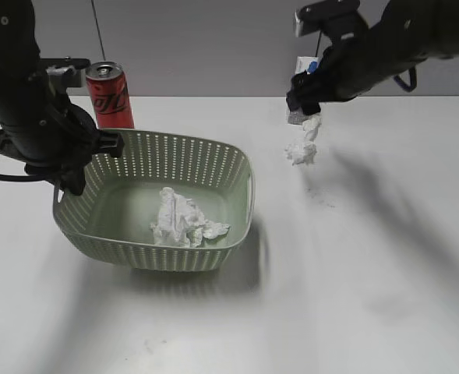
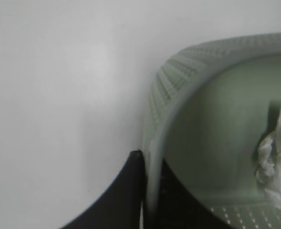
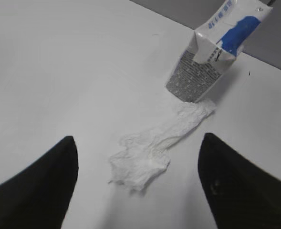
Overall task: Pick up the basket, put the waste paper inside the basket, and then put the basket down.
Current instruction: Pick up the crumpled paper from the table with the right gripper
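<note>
The sage-green basket (image 1: pixel 128 234) is tilted, its left rim pinched by my left gripper (image 1: pixel 65 183); the wrist view shows the fingers (image 2: pixel 147 167) shut on the basket wall (image 2: pixel 154 109). A crumpled white waste paper wad (image 1: pixel 184 220) lies inside it and also shows in the left wrist view (image 2: pixel 276 157). Another waste paper wad (image 1: pixel 303 144) lies on the table at the right. My right gripper (image 1: pixel 301 105) hovers above it, open, with the wad (image 3: pixel 154 148) between and below the fingers (image 3: pixel 138 148).
A red can (image 1: pixel 108 95) stands behind the basket's left corner. A small grey-white carton with a blue mark (image 3: pixel 212 52) stands upright just behind the loose wad. The white table (image 1: pixel 369 273) extends to the front and right.
</note>
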Robot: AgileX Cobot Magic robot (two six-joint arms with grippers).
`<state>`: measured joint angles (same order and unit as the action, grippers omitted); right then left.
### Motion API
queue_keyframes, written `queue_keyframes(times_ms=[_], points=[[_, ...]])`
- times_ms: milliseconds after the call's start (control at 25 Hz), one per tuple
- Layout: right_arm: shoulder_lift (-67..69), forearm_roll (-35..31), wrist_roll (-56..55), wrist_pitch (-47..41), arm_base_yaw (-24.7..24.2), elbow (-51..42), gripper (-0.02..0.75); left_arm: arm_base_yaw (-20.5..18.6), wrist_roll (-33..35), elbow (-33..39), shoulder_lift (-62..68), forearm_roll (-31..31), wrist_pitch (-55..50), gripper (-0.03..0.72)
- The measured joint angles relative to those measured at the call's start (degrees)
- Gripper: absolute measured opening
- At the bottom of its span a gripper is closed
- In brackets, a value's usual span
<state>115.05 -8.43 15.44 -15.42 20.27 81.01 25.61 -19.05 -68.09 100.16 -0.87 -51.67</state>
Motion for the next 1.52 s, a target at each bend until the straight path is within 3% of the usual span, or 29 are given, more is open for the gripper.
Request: queue_keyframes(times_ms=[320, 680, 800, 960, 1040, 1360, 1520], points=[[13.5, 4.2, -4.5, 17.9, -0.6, -0.1, 0.585, 0.0, 0.0, 0.0, 0.0, 0.2, -1.0, 0.005], [17.3, 4.1, -10.1, 19.0, -0.6, -0.1, 0.571, 0.0, 0.0, 0.0, 0.0, 0.3, -1.8, 0.005], [17.2, 4.0, -10.6, 16.8, -0.6, 0.1, 0.457, 0.0, 0.0, 0.0, 0.0, 0.4, -1.8, 0.005], [16.1, 4.0, -10.7, 11.1, -0.6, 0.6, 0.115, 0.0, 0.0, 0.0, 0.0, 0.5, -1.8, 0.005], [15.0, 4.0, -10.7, 8.0, -0.6, 0.6, 0.048, 0.0, 0.0, 0.0, 0.0, 0.6, -1.8, 0.005], [1.1, 3.6, -9.6, -5.2, 0.7, -0.1, 0.02, 0.0, 0.0, 0.0, 0.0, 0.9, -1.8, 0.005], [-7.7, -6.7, 2.0, -12.7, 4.9, -0.1, 0.018, 0.0, 0.0, 0.0, 0.0, 1.4, -1.7, 0.005]])
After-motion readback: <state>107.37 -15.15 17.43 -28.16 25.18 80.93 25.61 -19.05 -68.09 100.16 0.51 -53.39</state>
